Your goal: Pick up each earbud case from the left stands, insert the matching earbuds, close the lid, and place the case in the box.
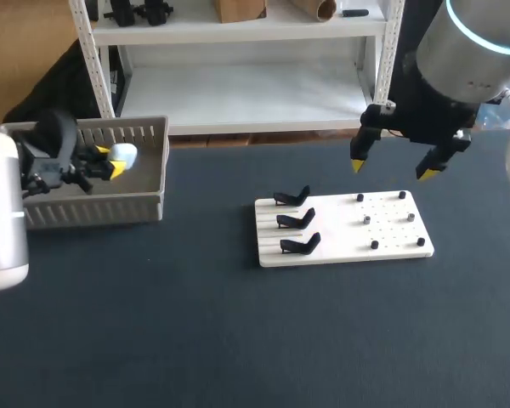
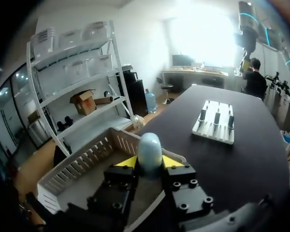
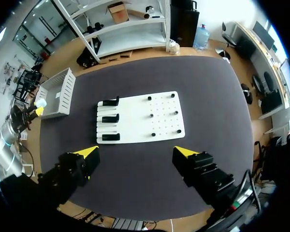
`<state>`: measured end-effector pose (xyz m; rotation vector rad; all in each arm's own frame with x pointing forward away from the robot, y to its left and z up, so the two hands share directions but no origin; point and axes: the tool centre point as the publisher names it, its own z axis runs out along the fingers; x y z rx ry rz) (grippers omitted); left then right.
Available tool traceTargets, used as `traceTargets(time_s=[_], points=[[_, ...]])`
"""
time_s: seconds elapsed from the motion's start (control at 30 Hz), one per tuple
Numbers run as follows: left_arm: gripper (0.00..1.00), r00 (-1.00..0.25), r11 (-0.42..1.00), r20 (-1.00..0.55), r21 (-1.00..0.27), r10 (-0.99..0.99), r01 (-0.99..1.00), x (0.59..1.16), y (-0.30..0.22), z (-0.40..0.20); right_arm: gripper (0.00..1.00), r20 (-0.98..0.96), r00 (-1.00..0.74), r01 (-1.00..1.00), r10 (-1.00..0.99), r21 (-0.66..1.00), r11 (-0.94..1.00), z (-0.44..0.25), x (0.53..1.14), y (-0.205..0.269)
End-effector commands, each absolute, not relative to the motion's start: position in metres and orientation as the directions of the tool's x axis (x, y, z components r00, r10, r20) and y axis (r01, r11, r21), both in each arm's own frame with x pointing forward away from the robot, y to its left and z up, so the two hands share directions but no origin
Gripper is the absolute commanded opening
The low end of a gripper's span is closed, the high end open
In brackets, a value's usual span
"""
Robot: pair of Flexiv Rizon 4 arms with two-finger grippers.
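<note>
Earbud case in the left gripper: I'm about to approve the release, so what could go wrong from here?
The left gripper pinches the rounded earbud case with just its yellow tips, so it may slip early.
It seems to hang over the box, close to a wall; released there it might bounce against it or pop open.

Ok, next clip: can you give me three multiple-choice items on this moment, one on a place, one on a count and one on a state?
1. Where is the earbud case?
A. on a stand
B. between the left gripper fingers, over the box
C. on the bare table

2. How many black stands sit on the white board?
A. two
B. three
C. five

3. How is the right gripper?
A. open, holding nothing
B. shut on a case
C. shut on a stand

Answers:
1 B: both yellow tips press the case above the box.
2 B: three stands in a column, all empty.
3 A: its tips stand wide apart above the board.
</note>
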<state>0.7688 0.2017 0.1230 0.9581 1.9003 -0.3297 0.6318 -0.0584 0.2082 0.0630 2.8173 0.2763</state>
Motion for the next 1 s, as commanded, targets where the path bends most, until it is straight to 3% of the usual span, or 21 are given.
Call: traceTargets(time_s=[0.03,0.57,0.6,0.63,0.67,0.7,1.0], points=[[0.0,-0.243,0.751,-0.852,0.233,0.464,0.617,0.786,0.209,0.116,1.0,-0.3,-0.951,0.013,0.073,0.197,0.98,0.208,0.631,-0.059],[0.0,-0.305,0.759,-0.837,0.185,0.455,0.625,0.827,0.231,0.101,1.0,-0.3,-0.951,0.013,0.073,0.197,0.98,0.208,0.631,-0.059],[0.07,-0.306,0.759,-0.836,0.186,0.456,0.625,0.827,0.231,0.101,1.0,-0.3,-0.951,0.013,0.073,0.197,0.98,0.208,0.631,-0.059],[0.31,-0.307,0.759,-0.835,0.186,0.457,0.624,0.827,0.231,0.102,1.0,-0.3,-0.951,0.013,0.073,0.197,0.98,0.208,0.631,-0.059],[0.59,-0.309,0.766,-0.836,0.188,0.454,0.615,0.826,0.231,0.102,1.0,-0.3,-0.951,0.013,0.073,0.197,0.98,0.208,0.631,-0.059],[1.0,-0.306,0.766,-0.838,0.19,0.452,0.614,0.825,0.231,0.103,1.0,-0.3,-0.951,0.013,0.073,0.197,0.98,0.208,0.631,-0.059],[1.0,-0.245,0.752,-0.852,0.231,0.463,0.618,0.807,0.222,0.124,1.0,-0.3,-0.951,0.013,0.073,0.197,0.98,0.208,0.631,-0.059]])
